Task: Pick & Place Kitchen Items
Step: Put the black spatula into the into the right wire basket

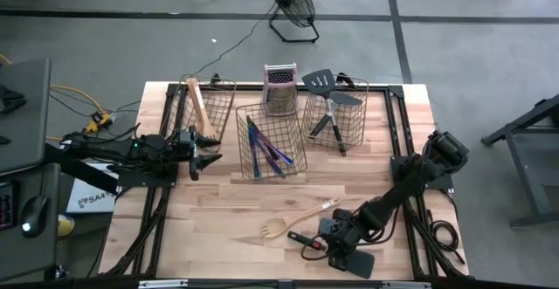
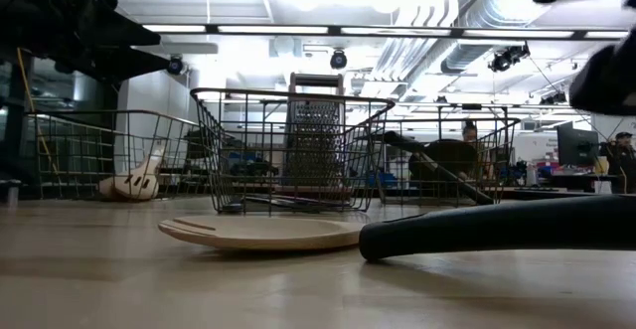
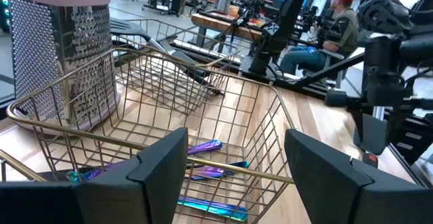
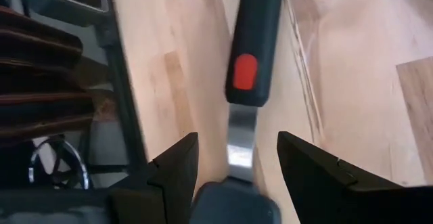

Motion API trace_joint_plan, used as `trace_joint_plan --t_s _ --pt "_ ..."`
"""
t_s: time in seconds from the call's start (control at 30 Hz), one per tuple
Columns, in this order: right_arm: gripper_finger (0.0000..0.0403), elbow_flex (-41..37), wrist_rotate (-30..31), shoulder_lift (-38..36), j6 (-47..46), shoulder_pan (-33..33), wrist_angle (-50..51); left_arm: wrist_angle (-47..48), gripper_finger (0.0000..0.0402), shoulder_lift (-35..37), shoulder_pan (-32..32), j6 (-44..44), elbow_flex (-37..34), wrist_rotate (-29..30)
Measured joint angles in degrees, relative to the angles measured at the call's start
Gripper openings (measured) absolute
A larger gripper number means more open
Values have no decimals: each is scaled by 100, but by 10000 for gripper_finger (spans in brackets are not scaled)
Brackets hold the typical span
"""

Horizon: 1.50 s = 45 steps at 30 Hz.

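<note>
A black spatula with a red-and-black handle (image 4: 254,41) lies flat on the table near the front edge, its blade (image 1: 354,261) toward the right. My right gripper (image 4: 237,149) slants down over it, open, with one finger on either side of the metal neck (image 4: 241,132) and a gap showing on both sides. A pale wooden fork (image 1: 297,219) lies flat beside it. My left gripper (image 3: 235,149) waits open and level at the left, facing the middle basket (image 1: 271,141), which holds iridescent cutlery (image 3: 203,173).
Three wire baskets stand along the far side: the left one (image 1: 208,106) holds wooden utensils, the right one (image 1: 336,114) black spatulas. A metal box grater (image 1: 279,88) stands upright behind the middle basket. Bare tabletop lies between the baskets and the front edge.
</note>
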<state>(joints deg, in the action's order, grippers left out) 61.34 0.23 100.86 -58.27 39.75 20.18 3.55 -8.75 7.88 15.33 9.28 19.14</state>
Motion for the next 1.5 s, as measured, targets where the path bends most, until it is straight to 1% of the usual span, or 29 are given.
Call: trace_joint_plan --t_s 0.1,0.27,0.53,0.97,1.17,1.23,1.37,1.5 --pt "194 58 -76 200 92 2 36 0 244 0 1 0 0 0" --pt "194 162 -14 355 64 2 -15 0 244 0 2 -2 0 0" --pt "194 180 -17 460 14 2 -59 2 244 0 0 0 0 0" --pt "194 184 242 464 -41 2 -111 2 244 0 1 -1 0 0" --pt "194 184 259 464 -25 -9 -122 2 244 0 1 -1 0 0" --pt "194 184 210 502 -13 -9 -213 2 244 0 1 -1 0 0" --pt "194 184 -183 720 33 -11 -420 2 244 0 0 0 0 0" --pt "194 186 -213 819 -28 -13 -664 3 244 0 1 0 0 0"
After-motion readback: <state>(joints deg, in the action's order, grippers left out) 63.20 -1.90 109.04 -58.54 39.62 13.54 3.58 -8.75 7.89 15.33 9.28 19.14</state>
